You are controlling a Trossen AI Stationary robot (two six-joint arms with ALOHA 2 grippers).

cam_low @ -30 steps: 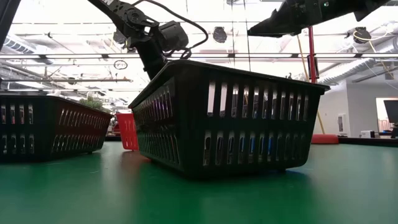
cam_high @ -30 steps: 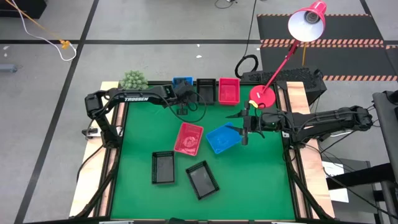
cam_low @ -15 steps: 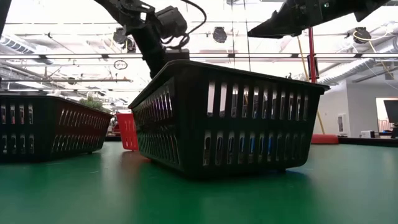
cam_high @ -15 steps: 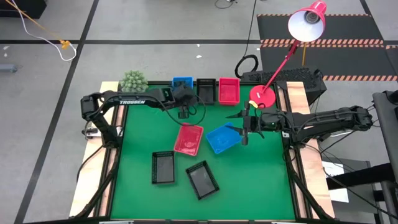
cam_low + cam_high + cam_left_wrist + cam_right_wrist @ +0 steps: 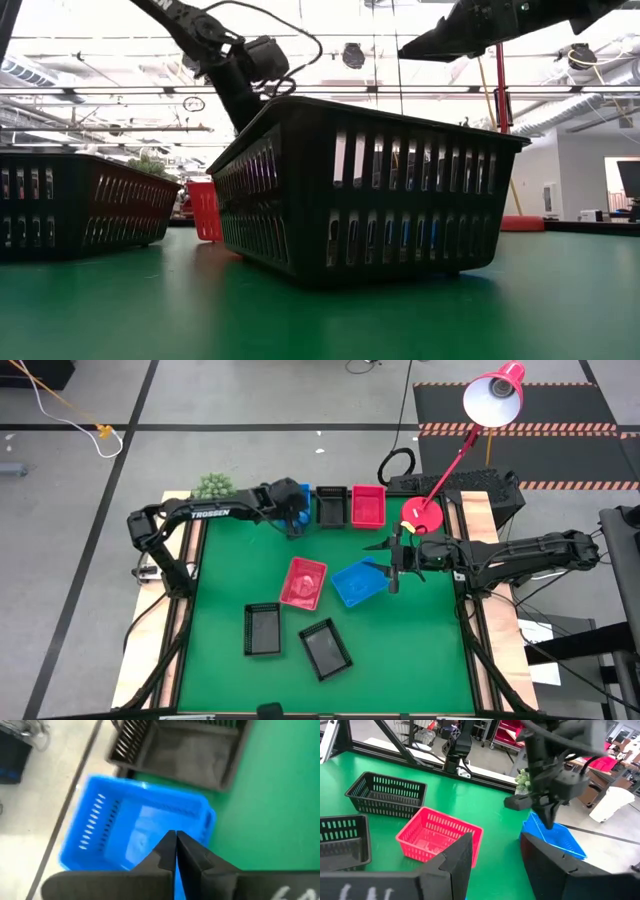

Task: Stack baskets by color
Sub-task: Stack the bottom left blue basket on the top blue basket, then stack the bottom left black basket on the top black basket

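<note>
Three baskets stand in a row at the table's far edge: blue (image 5: 303, 490), black (image 5: 331, 506) and red (image 5: 368, 506). A red basket (image 5: 303, 581), a blue one (image 5: 355, 583) and two black ones (image 5: 262, 628) (image 5: 326, 648) lie loose on the green mat. My left gripper (image 5: 175, 837) is shut and points down into the far blue basket (image 5: 120, 830). My right gripper (image 5: 388, 565) hangs open, high above the right edge of the middle blue basket, with nothing between its fingers (image 5: 455, 860). My left gripper comes at the far blue basket from above, slanting down, its shut fingertips (image 5: 547, 822) close to the basket's near wall (image 5: 540, 832). Whether they touch the basket I cannot tell.
A small green plant (image 5: 213, 486) stands at the far left corner. A red lamp's round base (image 5: 422, 513) stands at the far right, beside my right arm. In the low view the near black basket (image 5: 370, 190) fills the middle. The mat's near right part is bare.
My left gripper has hardly moved and stands over the far blue basket; its wrist has rolled. No basket has moved.
</note>
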